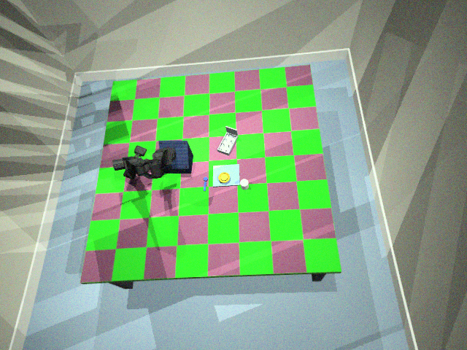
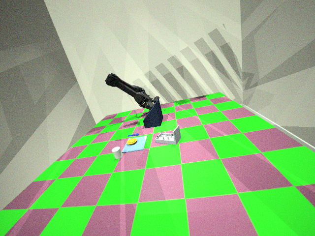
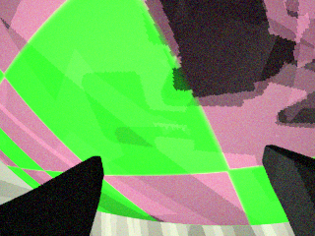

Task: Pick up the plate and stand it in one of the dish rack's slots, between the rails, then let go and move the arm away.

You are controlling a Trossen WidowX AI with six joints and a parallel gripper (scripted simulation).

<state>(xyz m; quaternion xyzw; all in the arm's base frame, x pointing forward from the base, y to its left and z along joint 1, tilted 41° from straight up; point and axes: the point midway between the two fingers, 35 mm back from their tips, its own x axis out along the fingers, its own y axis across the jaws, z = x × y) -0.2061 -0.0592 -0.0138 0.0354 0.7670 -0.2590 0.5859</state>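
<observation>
Plate [image 1: 224, 177] [image 2: 131, 141] lies flat, well apart from the raised gripper [image 3: 183, 158]; its fingers stand apart.

From the exterior view, I see my dark arm [image 1: 145, 167] [image 2: 131, 91] raised above the tabletop, slanting toward ten o'clock. My wrist view shows the hand [image 3: 187, 160] open, its fingers well apart at eight and four o'clock, nothing between their tips.

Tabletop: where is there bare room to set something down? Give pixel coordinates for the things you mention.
Open squares lie between the white rack [image 1: 224, 151] [image 2: 162, 142] and the table's far right edge in the top view. It is crowded around the yellow plate [image 1: 224, 177] [image 2: 131, 141].
</observation>
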